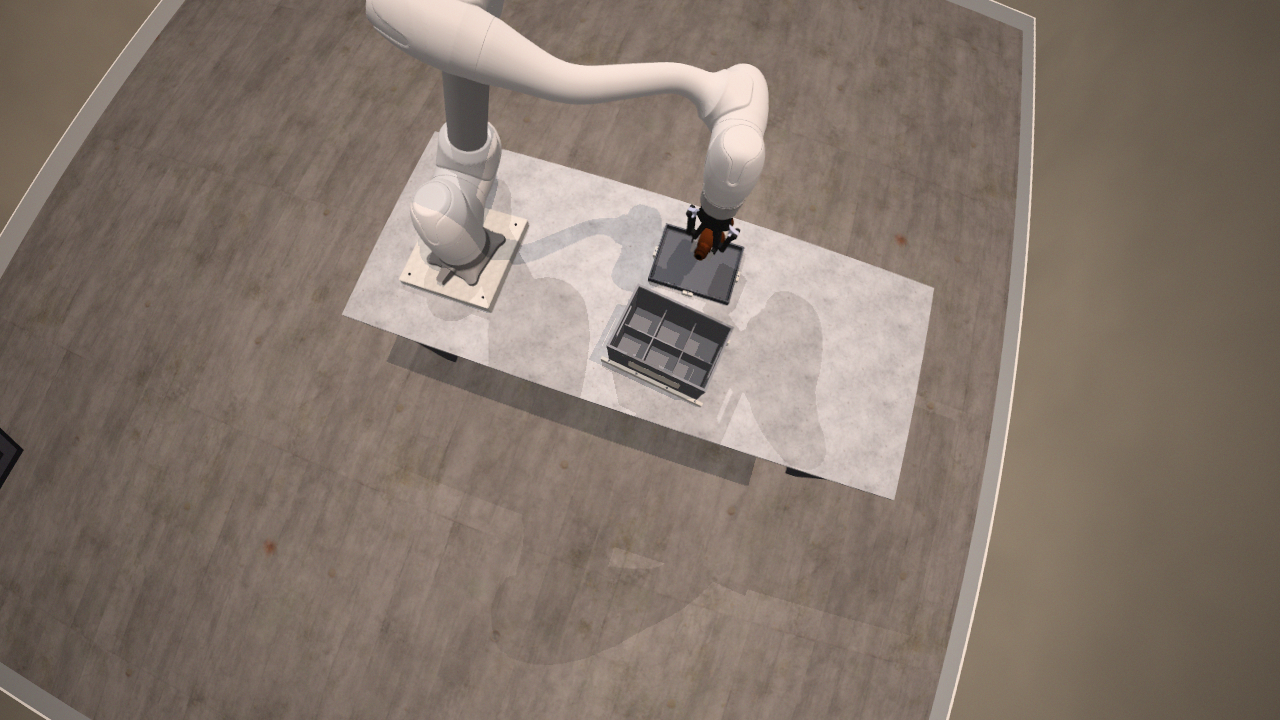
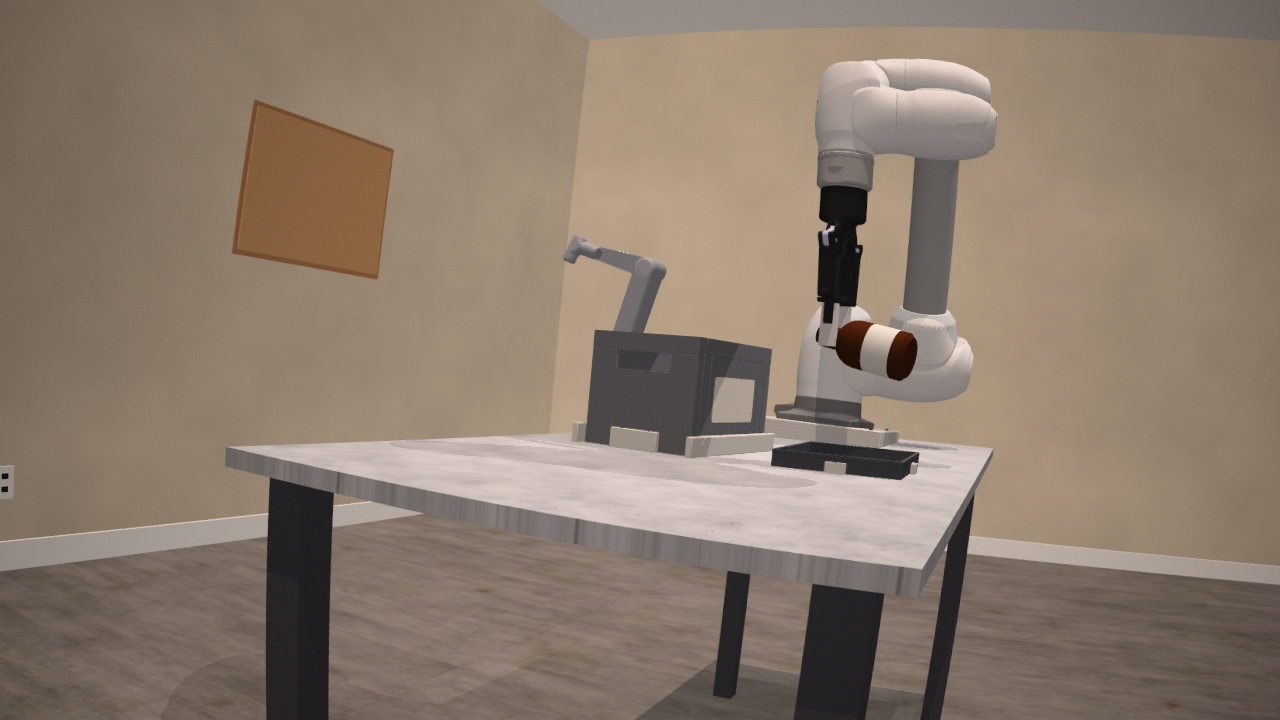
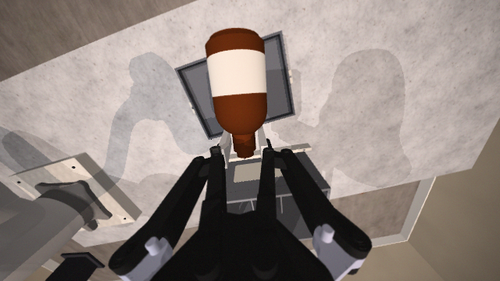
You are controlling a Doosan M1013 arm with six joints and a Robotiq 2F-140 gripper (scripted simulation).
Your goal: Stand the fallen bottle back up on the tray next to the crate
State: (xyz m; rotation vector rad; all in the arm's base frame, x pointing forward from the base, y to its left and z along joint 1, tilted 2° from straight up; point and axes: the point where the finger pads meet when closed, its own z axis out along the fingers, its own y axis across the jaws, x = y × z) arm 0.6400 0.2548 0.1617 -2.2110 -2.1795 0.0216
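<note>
A brown bottle with a white label (image 2: 873, 350) hangs high above the table, lying almost level. My gripper (image 2: 829, 335) points straight down and is shut on the bottle's neck. In the wrist view the bottle (image 3: 237, 83) sticks out past my fingertips, its base away from me. The dark tray (image 2: 844, 458) lies empty on the table well below the bottle. From above, the bottle (image 1: 706, 242) is over the tray's (image 1: 697, 264) far edge.
The grey crate (image 2: 675, 388) (image 1: 666, 344) with several open compartments stands beside the tray. My arm's base plate (image 1: 462, 260) sits at the table's far end. A second small arm (image 2: 623, 277) shows behind the crate.
</note>
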